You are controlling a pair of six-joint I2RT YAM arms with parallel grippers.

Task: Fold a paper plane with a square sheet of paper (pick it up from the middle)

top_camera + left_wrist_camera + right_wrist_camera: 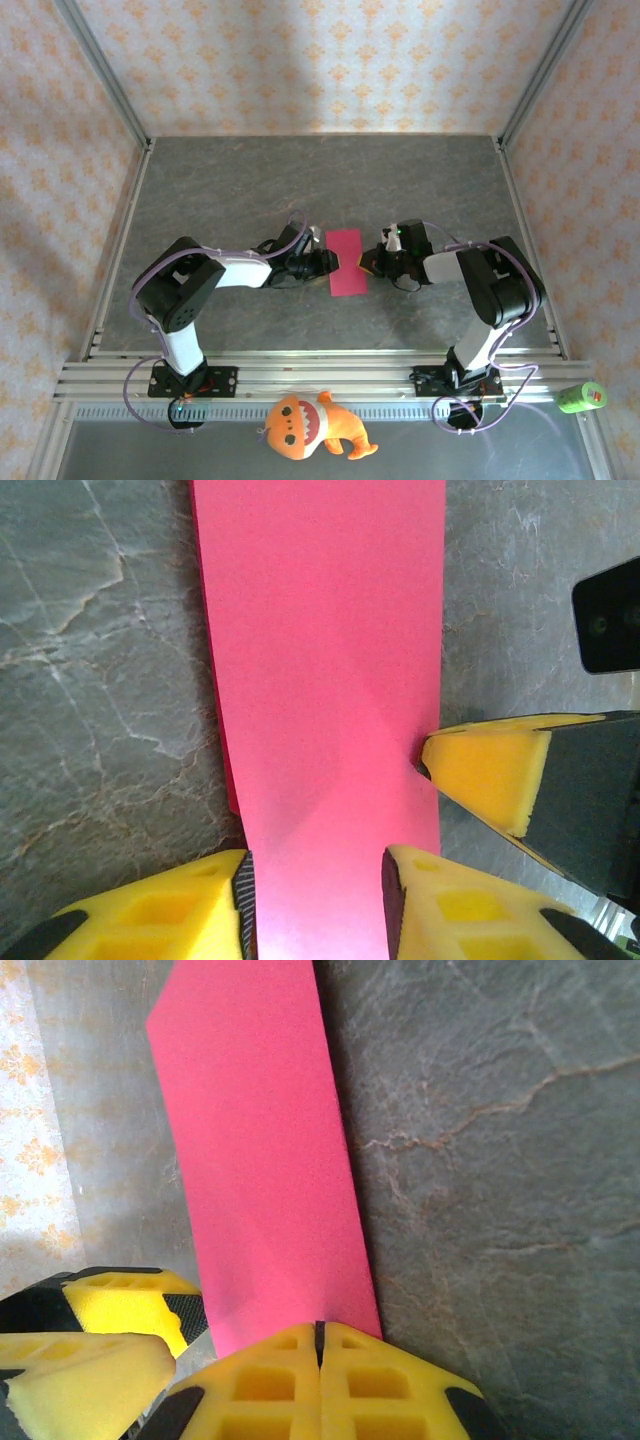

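At the middle of the grey, marble-veined tabletop (230, 190) we see a thin magenta-pink sheet of paper (347, 262). It lies flat as a narrow rectangle, its long sides running from 12 to 6 o'clock. The left gripper (331, 262) meets it from 9 o'clock and the right gripper (366, 263) from 3 o'clock, both at mid-length, where their tips cover a little of each long edge.

In the left wrist view the left gripper (318, 905) has its jaws apart. Its yellow foam fingers (170, 920) stand on either side of a strip of the paper (320, 660), and we cannot tell whether they pinch it.

In the right wrist view the right gripper (319, 1345) has its jaws clenched, pad against pad, right at the edge of the paper (260, 1140). Whether that edge is caught between them we cannot tell.

In the top view an orange plush toy (315, 425) lies at 6 o'clock, nearer than the arms' bases, and a green cylinder (582, 397) sits at 4 o'clock.
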